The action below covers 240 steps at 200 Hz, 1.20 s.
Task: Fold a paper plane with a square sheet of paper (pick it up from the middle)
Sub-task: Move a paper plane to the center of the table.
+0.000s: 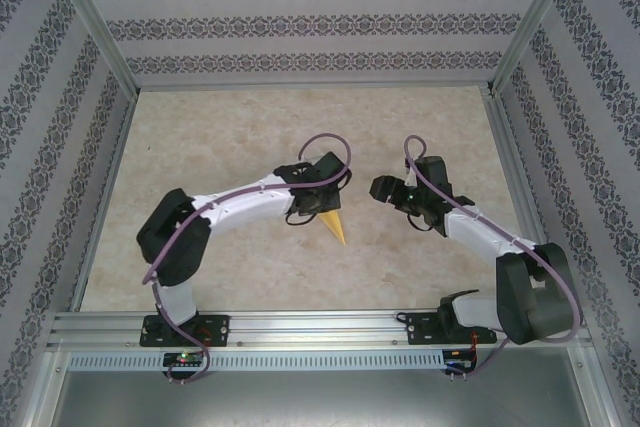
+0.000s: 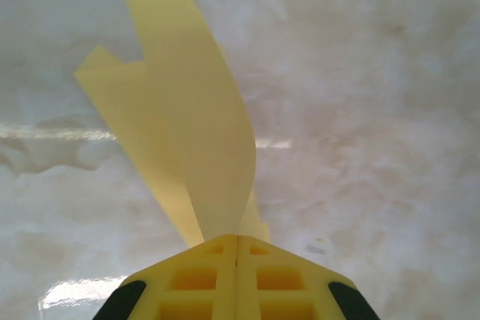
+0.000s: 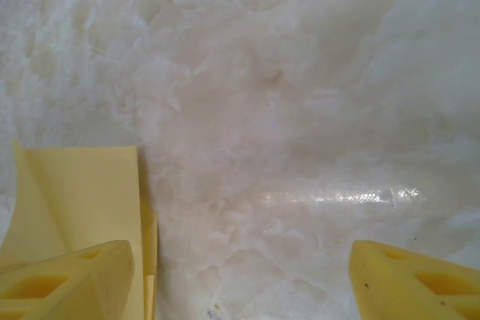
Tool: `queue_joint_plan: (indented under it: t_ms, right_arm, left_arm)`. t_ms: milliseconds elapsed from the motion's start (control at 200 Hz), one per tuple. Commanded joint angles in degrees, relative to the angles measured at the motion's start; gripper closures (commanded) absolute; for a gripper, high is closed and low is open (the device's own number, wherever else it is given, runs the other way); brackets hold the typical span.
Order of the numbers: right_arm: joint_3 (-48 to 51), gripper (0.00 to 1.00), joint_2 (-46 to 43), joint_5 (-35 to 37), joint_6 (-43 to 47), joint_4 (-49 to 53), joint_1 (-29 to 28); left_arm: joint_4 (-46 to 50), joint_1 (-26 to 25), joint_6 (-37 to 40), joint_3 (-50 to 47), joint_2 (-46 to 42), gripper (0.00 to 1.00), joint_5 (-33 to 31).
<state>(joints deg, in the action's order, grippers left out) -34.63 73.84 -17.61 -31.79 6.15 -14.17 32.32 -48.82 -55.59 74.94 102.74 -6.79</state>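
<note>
Left gripper pressed together, pinching thin yellow creased paper sheet, beige mottled table beneath, right gripper spread wide nearby

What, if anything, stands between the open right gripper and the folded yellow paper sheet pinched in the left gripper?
Nothing visible does. In the top view only bare beige tabletop separates the right gripper from the folded yellow paper sheet, which the left gripper clamps. The right wrist view shows it beside one finger.
</note>
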Motion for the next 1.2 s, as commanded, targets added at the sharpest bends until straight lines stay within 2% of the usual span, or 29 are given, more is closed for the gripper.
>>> queue_joint_plan:
  t_ms: [0, 195, 360, 515, 719, 869, 994, 1099, 1194]
  right_arm:
    - [-2.9, 0.24, -2.4, -1.5, 2.7, 3.3, -1.2]
    - [-5.6, 0.24, -3.3, -0.4, 1.7, 7.7, -3.5]
    - [-6.4, 0.24, -3.3, 1.5, -1.3, 7.6, -7.1]
    - [-6.1, 0.22, -4.5, 3.5, -4.9, 5.8, -8.3]
    - [-6.8, 0.21, -3.8, 4.9, -7.0, 4.5, -11.1]
    - [-7.0, 0.28, -0.8, 5.6, -8.7, 3.3, -13.1]
    - [-7.8, 0.39, 2.3, 5.3, -9.3, 2.4, -14.6]
    - [-9.1, 0.51, 5.0, 4.9, -9.2, 2.2, -15.9]
    - [-10.6, 0.57, 7.6, 4.5, -8.4, 2.4, -17.3]
  left_arm:
    - [-17.3, 3.4, 2.8, -6.0, -3.5, 1.00, 9.8]
    - [-30.2, 7.0, 3.5, -13.3, -5.3, 1.00, 18.2]
    - [-34.6, 8.2, 4.6, -16.7, -9.1, 1.00, 18.4]
    - [-31.1, 8.4, 8.1, -17.1, -12.9, 1.00, 14.6]
    - [-39.0, 10.7, 5.0, -21.3, -9.0, 1.00, 17.8]
    - [-45.8, 11.5, 3.3, -24.6, -5.8, 1.00, 18.0]
    - [-51.0, 11.7, 1.3, -27.3, -2.7, 1.00, 18.9]
    - [-51.1, 11.9, 0.5, -29.3, -1.8, 1.00, 17.7]
    - [-50.6, 12.2, -0.2, -31.4, -2.7, 1.00, 16.0]
